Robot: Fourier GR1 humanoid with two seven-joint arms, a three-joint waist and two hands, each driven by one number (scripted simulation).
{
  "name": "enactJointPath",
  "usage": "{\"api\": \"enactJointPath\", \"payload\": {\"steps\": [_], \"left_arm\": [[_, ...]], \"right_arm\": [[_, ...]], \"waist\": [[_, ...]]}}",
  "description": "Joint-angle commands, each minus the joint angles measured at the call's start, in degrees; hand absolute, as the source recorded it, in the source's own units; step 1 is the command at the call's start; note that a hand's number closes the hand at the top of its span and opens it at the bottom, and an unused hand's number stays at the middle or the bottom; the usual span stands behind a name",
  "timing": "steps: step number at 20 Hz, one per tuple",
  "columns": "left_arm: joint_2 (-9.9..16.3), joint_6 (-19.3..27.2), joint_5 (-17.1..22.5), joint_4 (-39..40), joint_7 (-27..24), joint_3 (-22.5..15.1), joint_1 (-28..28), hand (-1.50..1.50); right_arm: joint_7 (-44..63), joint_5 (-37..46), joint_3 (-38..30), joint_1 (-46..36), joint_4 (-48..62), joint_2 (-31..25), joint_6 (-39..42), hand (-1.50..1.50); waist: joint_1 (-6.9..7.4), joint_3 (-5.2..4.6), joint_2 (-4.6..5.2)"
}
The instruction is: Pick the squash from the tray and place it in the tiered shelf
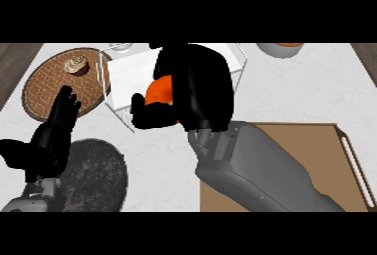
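step: I read this as the place phase. The squash [158, 91] is off the tray [324, 130] and held over the tiered shelf [125, 67].
right hand: the right hand [193, 84] is curled round the squash, thumb on the near-left side, fingers over the top. Only an orange patch shows between thumb and palm; the rest is hidden.
squash position: inside the outline of the shelf's white frame, toward its near-middle. I can't tell whether it's resting on a tier or hanging above one, since the hand blocks the contact.
tray: brown, lower right, under my right forearm. What I can see of it is bare.
left hand: the left hand [50, 132] is at lower left, fingers straight and up, resting, holding nothing. It sits above a dark round mat [99, 174].
nearby: wooden round board [48, 79] with a cupcake [75, 64] sits just left of the shelf. An orange-filled bowl [281, 48] is at the top edge to the right, well apart.
next move: my call is lower until the squash is seated on the tier, then uncurl the fingers and lift straight out.
watch: the shelf's frame posts are close on both sides of the hand, so I'd retreat vertically to avoid clipping them. A round squash may roll once freed.
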Motion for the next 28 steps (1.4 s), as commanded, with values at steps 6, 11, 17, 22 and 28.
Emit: {"api": "enactJointPath", "payload": {"steps": [6, 11, 17, 22, 28], "left_arm": [[1.3, -1.6, 1.3, 4.3, -0.2, 3.2, -5.1, 0.00], [-0.7, -0.6, -0.9, 0.3, 0.5, 0.5, -1.0, 0.00], [-0.2, -1.2, -0.5, -1.8, 2.4, 1.0, -1.1, 0.00], [-0.2, -3.5, 0.8, 1.3, -0.9, 1.1, -1.7, 0.00], [-0.7, -1.4, -1.1, 0.4, 1.2, 1.4, -2.4, 0.00]], "right_arm": [[-10.1, -1.5, -2.6, -1.5, 17.5, 0.3, -15.1, 1.50], [-15.7, -5.4, -1.1, -5.5, 29.1, 0.3, -24.4, 1.50], [-19.9, -9.4, -3.7, -13.7, 41.7, 0.3, -23.2, 1.50], [-28.2, -20.1, -10.4, -15.4, 49.2, 0.3, -30.2, -1.50], [-35.5, -27.2, -10.2, -17.5, 54.7, 0.3, -28.1, -1.50]], "waist": [[-0.20, 0.01, 0.12], [0.45, 0.02, 0.12], [0.88, 0.01, 0.18], [2.17, 0.00, 0.79], [1.40, 0.02, 0.48]]}}
